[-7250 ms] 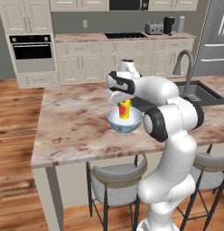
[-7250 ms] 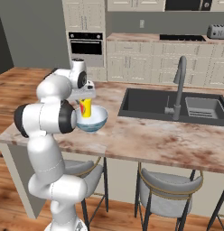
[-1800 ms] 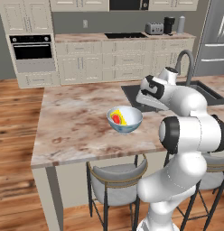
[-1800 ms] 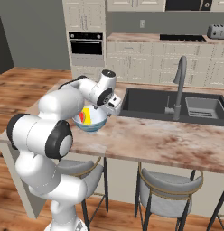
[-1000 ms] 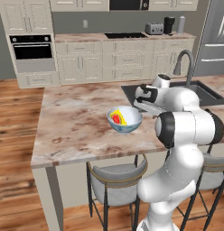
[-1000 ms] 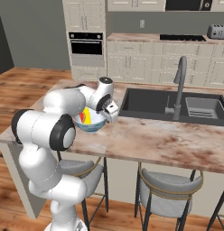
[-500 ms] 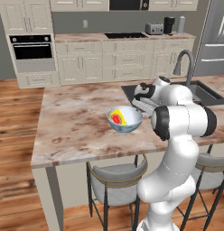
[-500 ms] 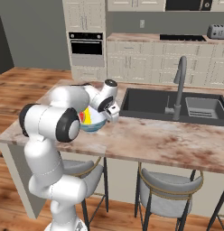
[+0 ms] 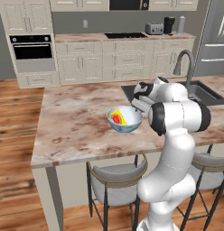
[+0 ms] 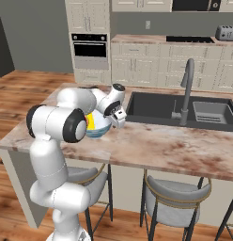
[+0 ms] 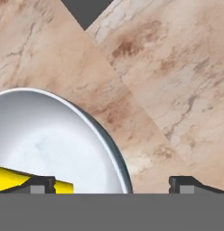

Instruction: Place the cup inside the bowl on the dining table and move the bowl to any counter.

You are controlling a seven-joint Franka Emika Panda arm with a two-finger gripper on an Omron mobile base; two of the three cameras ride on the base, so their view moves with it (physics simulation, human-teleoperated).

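The bowl (image 9: 128,127) stands on the dining table (image 9: 73,128) near its front edge, with the yellow cup (image 9: 117,117) lying on its side inside it. In the right base view the bowl (image 10: 97,128) and the cup (image 10: 90,121) sit partly behind my arm. My gripper (image 9: 140,104) is low at the bowl's sink-side rim and open. In the hand view the gripper (image 11: 113,182) straddles the bowl's rim (image 11: 114,155): one fingertip is over the white inside by the cup (image 11: 14,177), the other over the table top (image 11: 177,90).
A dark sink (image 10: 184,110) with a tall faucet (image 10: 186,84) is set into the island just beyond the bowl. Grey-framed stools (image 9: 114,176) (image 10: 172,197) stand under the front edge. A back counter (image 9: 123,37) carries a toaster (image 9: 155,29).
The cup, held over the bowl earlier, now lies loose inside it. My gripper has swung to the bowl's sink side and come down to its rim.
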